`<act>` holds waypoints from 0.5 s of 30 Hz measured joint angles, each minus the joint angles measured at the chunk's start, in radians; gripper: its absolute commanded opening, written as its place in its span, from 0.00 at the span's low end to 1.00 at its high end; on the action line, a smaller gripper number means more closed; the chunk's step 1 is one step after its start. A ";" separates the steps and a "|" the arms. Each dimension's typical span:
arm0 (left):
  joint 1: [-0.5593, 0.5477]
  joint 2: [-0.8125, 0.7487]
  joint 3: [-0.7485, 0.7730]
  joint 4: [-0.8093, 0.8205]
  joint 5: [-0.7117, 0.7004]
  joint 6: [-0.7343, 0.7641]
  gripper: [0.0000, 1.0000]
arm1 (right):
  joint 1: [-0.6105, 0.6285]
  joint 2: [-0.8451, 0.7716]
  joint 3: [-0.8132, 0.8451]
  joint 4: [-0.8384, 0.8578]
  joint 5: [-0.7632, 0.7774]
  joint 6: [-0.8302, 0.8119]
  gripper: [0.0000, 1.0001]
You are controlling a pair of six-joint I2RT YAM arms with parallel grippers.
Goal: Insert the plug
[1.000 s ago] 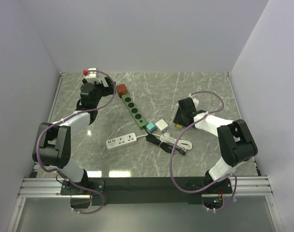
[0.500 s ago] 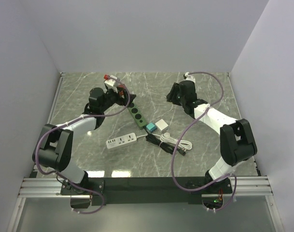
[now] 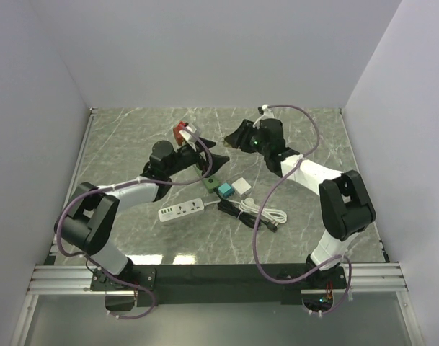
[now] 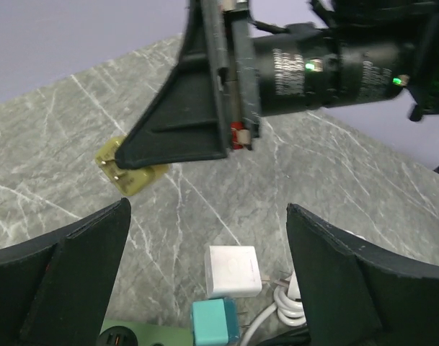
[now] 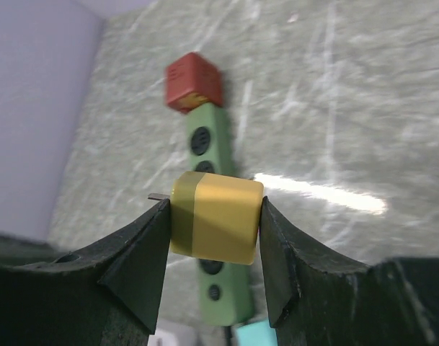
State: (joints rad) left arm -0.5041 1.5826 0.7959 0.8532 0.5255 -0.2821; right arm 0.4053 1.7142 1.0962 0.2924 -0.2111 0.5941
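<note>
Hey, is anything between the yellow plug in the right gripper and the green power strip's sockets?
Nothing visible. The yellow plug hangs in the air to the right of the green power strip, free sockets showing past it; the red block sits only at the far end. The left gripper hovers open nearby, not between them.

yellow plug (image 5: 215, 216), green strip (image 5: 208, 144), marbled grey table (image 3: 111, 137)

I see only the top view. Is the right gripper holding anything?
Observer: Yes. Its wrist view shows the right gripper shut on a yellow plug.
Operator: Which way do the prongs point?
Observer: One prong sticks out sideways from the plug, across the fingers, not along them.
Operator: And the left gripper?
Observer: In its wrist view the left gripper is open with nothing between the fingers.
</note>
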 measured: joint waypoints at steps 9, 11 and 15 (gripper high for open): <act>-0.040 0.019 -0.002 0.023 -0.137 -0.014 0.92 | 0.059 -0.055 -0.050 0.122 -0.058 0.072 0.00; -0.054 0.019 -0.002 0.025 -0.176 -0.007 0.92 | 0.060 -0.063 -0.067 0.145 -0.055 0.082 0.00; -0.065 0.019 -0.008 0.025 -0.244 -0.008 0.91 | 0.062 -0.065 -0.092 0.176 -0.073 0.112 0.00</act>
State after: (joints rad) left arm -0.5690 1.6016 0.7879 0.8783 0.2813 -0.2901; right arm 0.4671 1.6493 1.0042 0.4686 -0.2840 0.7063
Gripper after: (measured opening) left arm 0.915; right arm 0.549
